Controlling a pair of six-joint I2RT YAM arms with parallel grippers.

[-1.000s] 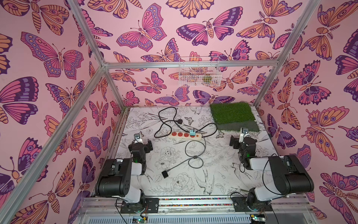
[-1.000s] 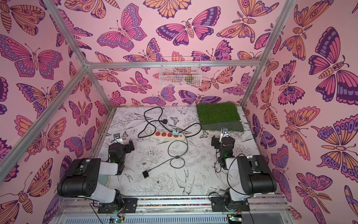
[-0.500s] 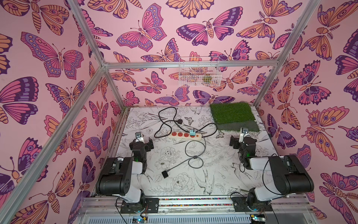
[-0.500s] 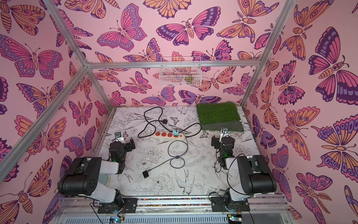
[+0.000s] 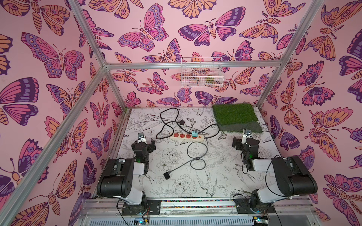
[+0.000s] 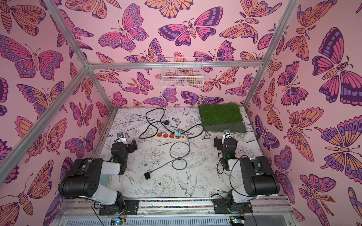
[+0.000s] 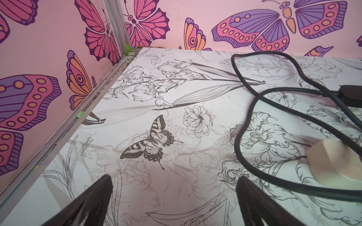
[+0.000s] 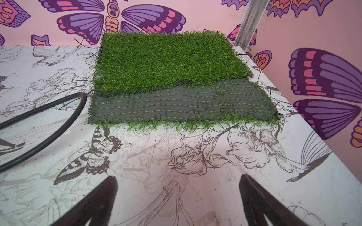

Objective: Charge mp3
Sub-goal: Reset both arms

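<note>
On table point(image 5: 221, 176) front-centre, mp3 point(image 5: 166, 175) lies flat, cable point(image 5: 182, 166) end touching it, seating unclear; left gripper point(image 5: 146, 142) has crept slightly forward, jaws wide apart, empty; right gripper point(image 5: 244, 141) unmoved, jaws apart, empty; approach only starting.

Lighting: bright, even and diffuse in all views; no source is in frame.
Shadows: faint and soft-edged, seen along the fringe of the grass mat point(image 8: 166, 58) on the table point(image 5: 225, 182).
Glare: none, only a mild pink sheen on the table in both wrist views.
Focus: both top views are sharp. The left gripper point(image 7: 174, 181) fingers point(image 7: 92, 197) and the right gripper point(image 8: 178, 181) fingers point(image 8: 98, 199) are dark and blurred.
Distortion: in both top views, wide-angle stretch of the walls point(image 5: 39, 97) at 9 and 3 o'clock.
</note>
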